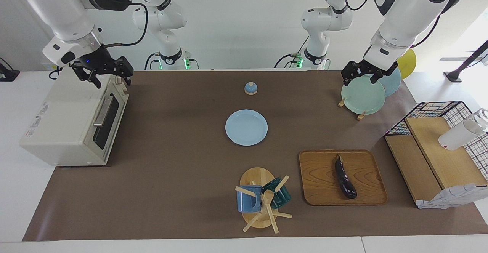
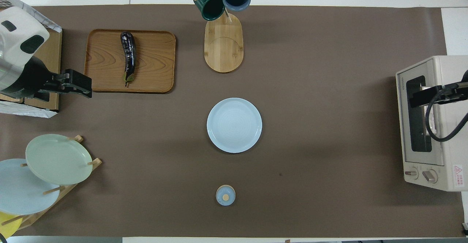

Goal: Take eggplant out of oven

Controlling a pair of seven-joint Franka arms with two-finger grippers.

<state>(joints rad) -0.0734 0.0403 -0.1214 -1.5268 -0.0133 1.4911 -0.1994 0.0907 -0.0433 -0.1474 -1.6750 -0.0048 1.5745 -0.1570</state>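
The eggplant (image 1: 345, 178) (image 2: 128, 54) is long, glossy and dark purple. It lies on a wooden tray (image 1: 324, 180) (image 2: 153, 63) toward the left arm's end of the table, its stem end pointing toward the robots. The cream-white oven (image 1: 65, 123) (image 2: 448, 155) stands at the right arm's end with its dark glass door shut. My right gripper (image 1: 110, 79) (image 2: 415, 98) hangs open and empty over the oven's top edge. My left gripper (image 1: 361, 79) (image 2: 86, 87) is open and empty, raised by the plate rack.
A light blue plate (image 1: 246, 127) lies mid-table, with a small blue bell (image 1: 251, 88) nearer to the robots. A mug tree (image 1: 261, 199) with two mugs stands beside the tray. A plate rack (image 1: 364, 95) and a wire-and-wood shelf (image 1: 438, 154) are at the left arm's end.
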